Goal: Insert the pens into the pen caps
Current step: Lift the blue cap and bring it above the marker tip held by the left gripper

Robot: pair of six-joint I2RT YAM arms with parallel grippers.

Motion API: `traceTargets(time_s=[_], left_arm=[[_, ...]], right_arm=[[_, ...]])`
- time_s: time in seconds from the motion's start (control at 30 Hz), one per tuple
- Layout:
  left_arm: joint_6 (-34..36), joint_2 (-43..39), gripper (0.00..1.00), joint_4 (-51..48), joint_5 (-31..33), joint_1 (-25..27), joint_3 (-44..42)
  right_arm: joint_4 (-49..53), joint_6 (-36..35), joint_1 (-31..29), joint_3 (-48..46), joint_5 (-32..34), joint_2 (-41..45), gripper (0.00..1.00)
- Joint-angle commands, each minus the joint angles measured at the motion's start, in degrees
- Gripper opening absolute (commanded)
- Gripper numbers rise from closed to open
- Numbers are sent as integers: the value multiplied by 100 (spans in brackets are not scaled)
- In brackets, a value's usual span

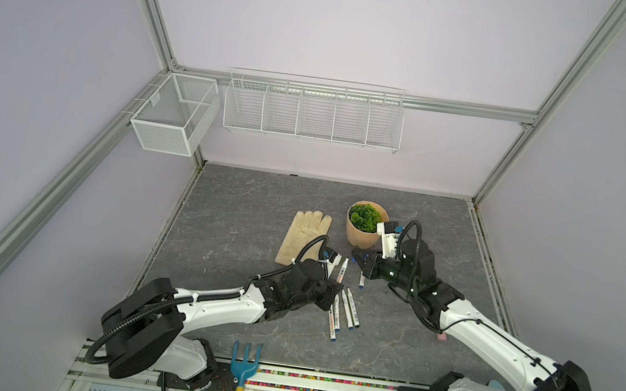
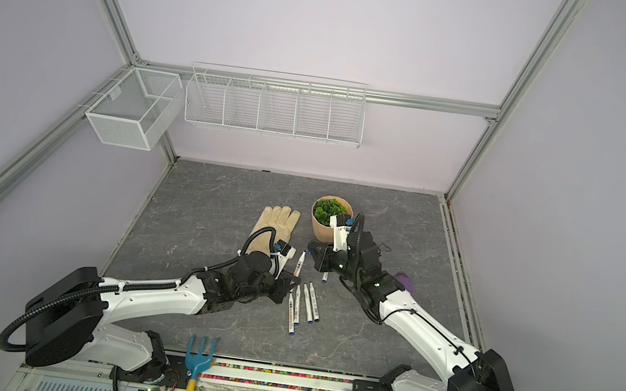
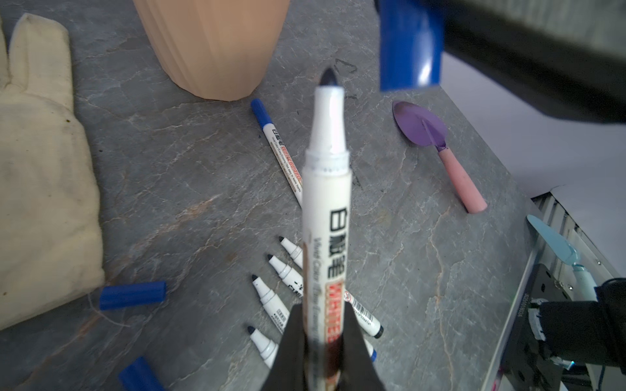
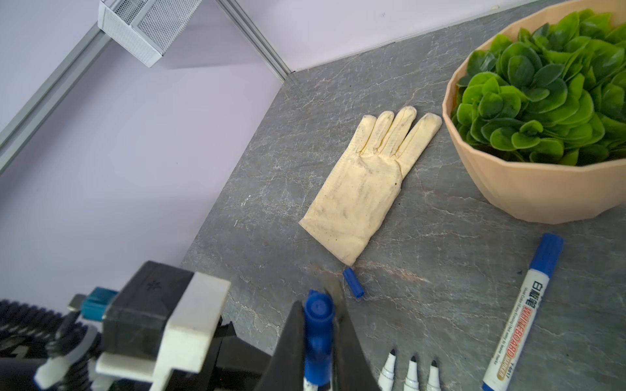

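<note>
My left gripper (image 3: 321, 315) is shut on an uncapped white pen (image 3: 325, 210), whose dark tip points toward a blue pen cap (image 3: 410, 47). My right gripper (image 4: 318, 311) is shut on that cap (image 4: 317, 325). The tip sits just short of the cap and is not inside it. In both top views the left gripper (image 1: 333, 288) and right gripper (image 1: 356, 260) meet mid-table. Several uncapped pens (image 1: 344, 314) lie fanned below them. One capped pen (image 4: 521, 315) lies near the pot. Two loose blue caps (image 3: 132, 295) (image 3: 139, 374) lie beside the glove.
A cream glove (image 1: 303, 237) lies left of the grippers. A tan pot with a green plant (image 1: 366, 223) stands just behind the right wrist. A purple trowel (image 3: 423, 128) lies to the right. A blue garden fork (image 1: 243, 367) rests at the front edge. Wire baskets (image 1: 313, 110) hang on the walls.
</note>
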State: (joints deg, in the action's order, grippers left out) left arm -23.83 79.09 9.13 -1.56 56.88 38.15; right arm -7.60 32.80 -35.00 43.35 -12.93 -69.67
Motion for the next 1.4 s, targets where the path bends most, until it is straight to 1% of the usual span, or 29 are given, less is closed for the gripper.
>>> traceTargets(time_s=[0.0,0.47,0.7,1.27,1.37], left_arm=[[181,19,0,72,-120,51,184],[230,-52,0,88,-83,94,140],[204,-87,0,98,-34,95,106],[161,-31,0,146,2,95,149],[148,-33,0,195,31,95,141]], right_arm=[[-169,31,54,207,-35,-87,7],[197,-206,53,471,-113,-424,7],[468,-444,51,417,-9,-256,8],[417,-218,34,135,-582,-186,7],[488,-195,38,118,-772,-179,7]])
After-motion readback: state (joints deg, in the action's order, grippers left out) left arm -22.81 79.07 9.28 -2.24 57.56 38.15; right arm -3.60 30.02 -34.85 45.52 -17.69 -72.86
